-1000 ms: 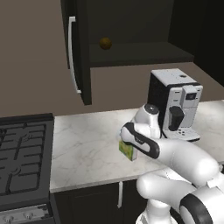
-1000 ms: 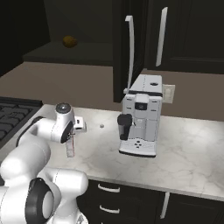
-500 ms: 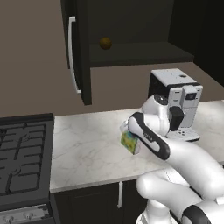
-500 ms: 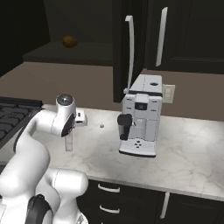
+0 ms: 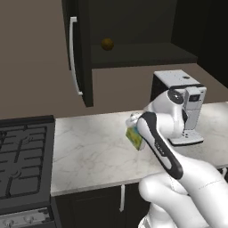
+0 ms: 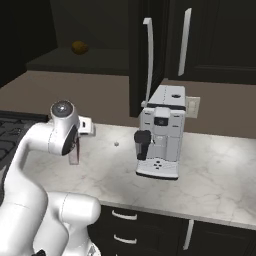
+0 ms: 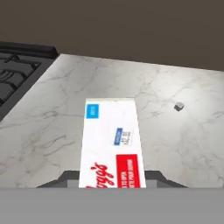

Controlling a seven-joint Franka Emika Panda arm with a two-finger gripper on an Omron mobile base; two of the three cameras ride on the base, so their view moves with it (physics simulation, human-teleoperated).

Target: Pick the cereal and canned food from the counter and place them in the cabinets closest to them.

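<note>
Cereal in hand, above the counter, cabinet yet to reach.

My gripper [image 7: 112, 186] is clamped on the cereal [image 7: 111, 144], whose white side panel stretches away from my fingertips, clear of the counter [image 7: 183, 140] beneath it; from the left base view its green and yellow front [image 5: 133, 137] peeks out just beside my wrist. The open cabinet [image 5: 133, 53] sits above and a little ahead of my gripper, its shelf carrying a small brown round thing [image 5: 107, 43] near the door edge. A coffee machine [image 6: 161, 131] stands on the counter off to my gripper's side, and a tiny grey speck [image 7: 178, 106] lies on the marble ahead. I judge the pick of the first item done; lifting it onto the shelf remains, then the whole canned-food half.
</note>
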